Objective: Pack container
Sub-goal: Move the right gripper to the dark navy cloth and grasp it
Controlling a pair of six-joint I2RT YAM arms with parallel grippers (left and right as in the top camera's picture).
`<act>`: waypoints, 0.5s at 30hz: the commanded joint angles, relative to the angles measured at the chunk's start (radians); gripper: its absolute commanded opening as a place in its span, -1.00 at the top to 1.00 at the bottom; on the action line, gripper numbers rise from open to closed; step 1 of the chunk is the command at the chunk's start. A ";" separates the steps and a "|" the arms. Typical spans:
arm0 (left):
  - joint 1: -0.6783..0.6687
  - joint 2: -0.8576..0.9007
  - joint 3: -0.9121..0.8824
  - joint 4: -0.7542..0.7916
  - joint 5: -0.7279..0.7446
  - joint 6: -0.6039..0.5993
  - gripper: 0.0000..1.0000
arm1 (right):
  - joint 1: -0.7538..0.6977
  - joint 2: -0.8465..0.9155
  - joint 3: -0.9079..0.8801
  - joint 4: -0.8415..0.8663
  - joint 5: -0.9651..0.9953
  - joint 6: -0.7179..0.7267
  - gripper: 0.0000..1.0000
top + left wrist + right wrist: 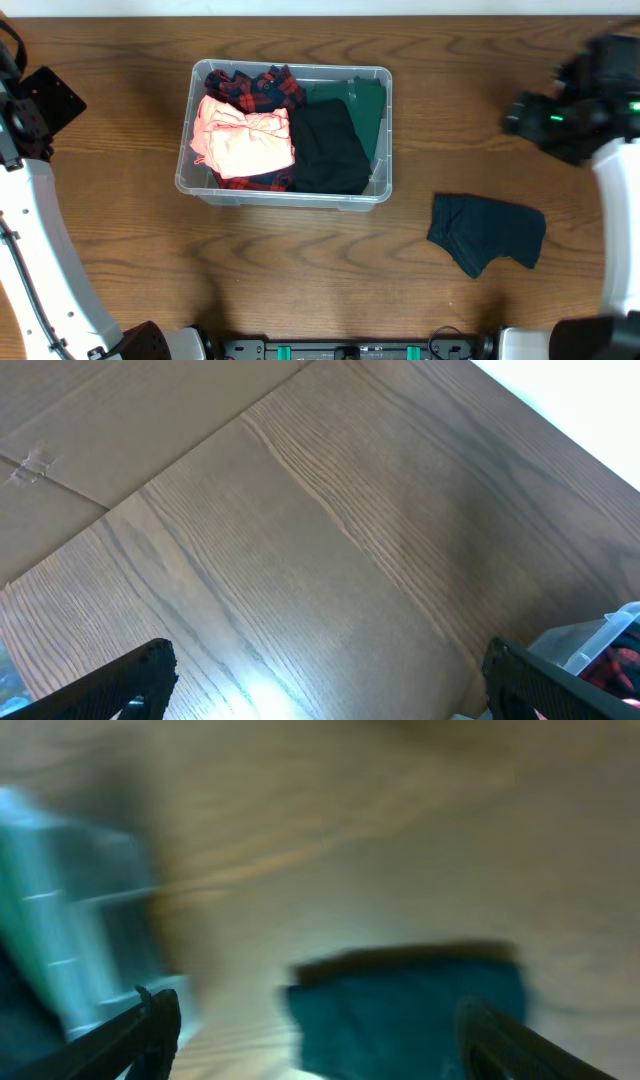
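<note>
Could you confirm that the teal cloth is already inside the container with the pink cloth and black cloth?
Not quite: the teal cloth lies on the table, outside the container, as the overhead view shows. The pink cloth and black cloth are inside.

No text, brand, number or sign can be read in any of the three views; the container (285, 197) shows no legible marking from overhead, and the right wrist view is too blurred to read anything
</note>
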 commanded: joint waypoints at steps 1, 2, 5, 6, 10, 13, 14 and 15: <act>0.004 0.004 -0.003 0.000 -0.015 -0.002 -0.96 | -0.146 0.042 -0.036 -0.024 -0.074 -0.196 -0.74; 0.004 0.004 -0.003 0.000 -0.015 -0.002 -0.96 | -0.190 0.058 -0.051 -0.031 -0.098 -0.226 -0.76; 0.004 0.004 -0.003 0.000 -0.015 -0.002 -0.96 | -0.293 0.102 -0.119 -0.029 -0.161 -0.292 -0.77; 0.004 0.004 -0.003 0.000 -0.015 -0.002 -0.96 | -0.324 0.117 -0.151 -0.019 -0.175 -0.305 -0.77; 0.004 0.004 -0.003 0.000 -0.015 -0.002 -0.96 | -0.412 0.174 -0.280 0.045 -0.239 -0.342 -0.72; 0.004 0.004 -0.003 0.000 -0.015 -0.002 -0.96 | -0.439 0.196 -0.390 0.120 -0.284 -0.345 -0.74; 0.004 0.004 -0.003 0.000 -0.015 -0.002 -0.96 | -0.440 0.200 -0.429 0.150 -0.298 -0.345 -0.75; 0.004 0.004 -0.003 0.000 -0.015 -0.002 -0.96 | -0.439 0.201 -0.459 0.172 -0.314 -0.345 -0.75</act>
